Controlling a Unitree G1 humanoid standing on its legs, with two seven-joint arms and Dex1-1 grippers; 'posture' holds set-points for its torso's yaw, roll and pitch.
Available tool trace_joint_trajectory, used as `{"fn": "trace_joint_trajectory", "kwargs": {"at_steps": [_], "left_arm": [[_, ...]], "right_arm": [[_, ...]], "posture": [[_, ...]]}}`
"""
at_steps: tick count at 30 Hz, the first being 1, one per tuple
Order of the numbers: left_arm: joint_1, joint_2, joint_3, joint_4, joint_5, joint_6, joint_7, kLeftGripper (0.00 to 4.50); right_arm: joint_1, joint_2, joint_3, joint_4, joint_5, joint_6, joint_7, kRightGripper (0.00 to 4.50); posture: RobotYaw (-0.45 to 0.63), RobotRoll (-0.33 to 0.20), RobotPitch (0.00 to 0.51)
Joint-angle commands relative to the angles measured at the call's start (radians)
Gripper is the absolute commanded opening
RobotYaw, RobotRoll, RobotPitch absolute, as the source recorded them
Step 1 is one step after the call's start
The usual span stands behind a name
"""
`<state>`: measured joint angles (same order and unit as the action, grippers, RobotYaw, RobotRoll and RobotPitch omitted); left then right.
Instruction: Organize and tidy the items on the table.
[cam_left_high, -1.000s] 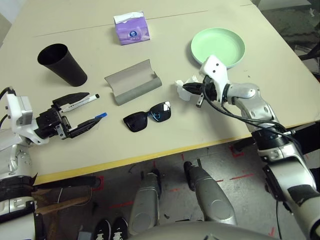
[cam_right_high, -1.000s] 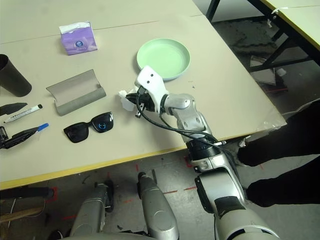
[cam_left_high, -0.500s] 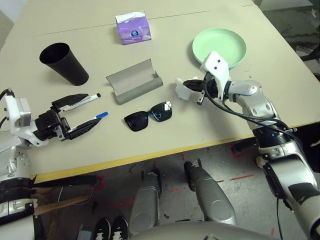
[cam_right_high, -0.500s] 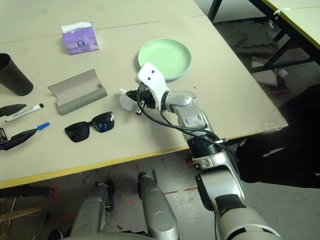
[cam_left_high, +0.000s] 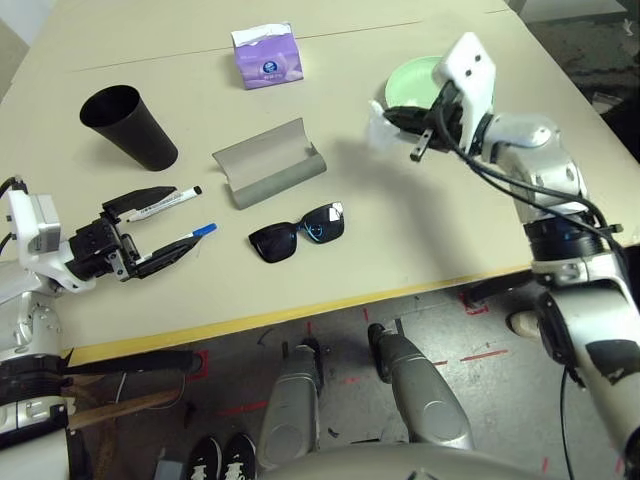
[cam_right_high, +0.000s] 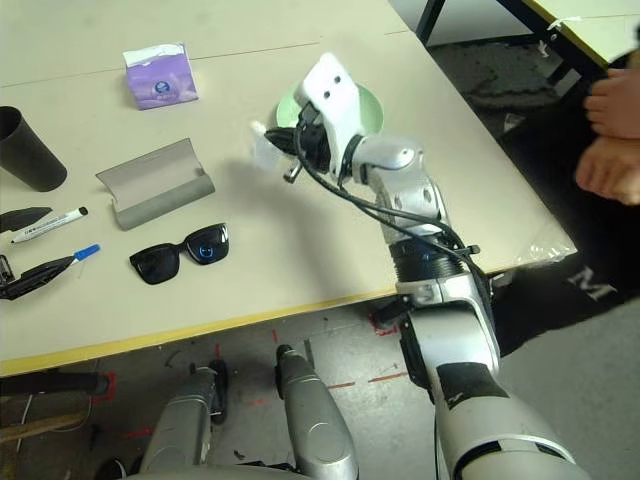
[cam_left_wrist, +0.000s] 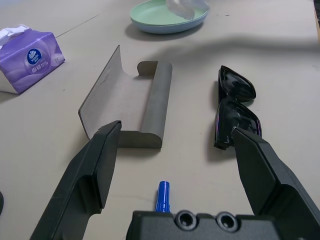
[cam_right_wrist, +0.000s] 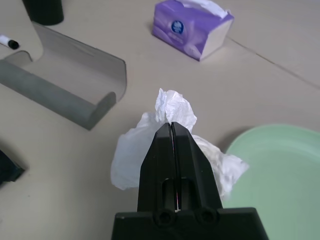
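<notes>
On the table (cam_left_high: 420, 240), the cup (cam_left_high: 125, 126) stands far left, the tissue box (cam_left_high: 265, 55) behind the glasses case (cam_left_high: 268, 163), the sunglasses (cam_left_high: 296, 232) before it (two markers (cam_left_high: 160, 204) to their left), the plates (cam_left_high: 410, 80) far right.

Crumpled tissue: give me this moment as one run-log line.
right end effector: shut on crumpled tissue, held above table beside green plate | left end effector: open, holding nothing | sunglasses: outside open glasses case

The right arm hides part of the green plate (cam_left_high: 408, 83), the crumpled tissue (cam_left_high: 381, 130) is blurred, the black cup (cam_right_high: 22, 150) is cut off by the frame edge, and marker print is illegible.
</notes>
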<state>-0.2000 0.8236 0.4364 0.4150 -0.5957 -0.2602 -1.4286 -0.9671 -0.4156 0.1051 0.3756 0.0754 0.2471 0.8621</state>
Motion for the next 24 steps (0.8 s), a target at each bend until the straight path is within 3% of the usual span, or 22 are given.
{"fn": "trace_joint_trajectory", "kwargs": {"at_steps": [1,14,24], "left_arm": [[0.013,-0.004,0.004,0.005,0.003,0.000,-0.008,4.50],[0.048,0.003,0.021,-0.035,-0.008,0.020,0.001,4.50],[0.086,0.007,0.047,-0.081,-0.014,0.039,0.017,4.50]], "right_arm": [[-0.043,-0.022,-0.012,0.099,-0.022,-0.069,-0.016,0.04],[-0.260,-0.065,-0.005,0.735,-0.165,-0.429,-0.205,0.04],[-0.318,-0.057,0.000,0.881,-0.232,-0.508,-0.292,0.04]], "posture": [[-0.13,0.000,0.281],[-0.10,0.000,0.288],[-0.08,0.000,0.292]]}}
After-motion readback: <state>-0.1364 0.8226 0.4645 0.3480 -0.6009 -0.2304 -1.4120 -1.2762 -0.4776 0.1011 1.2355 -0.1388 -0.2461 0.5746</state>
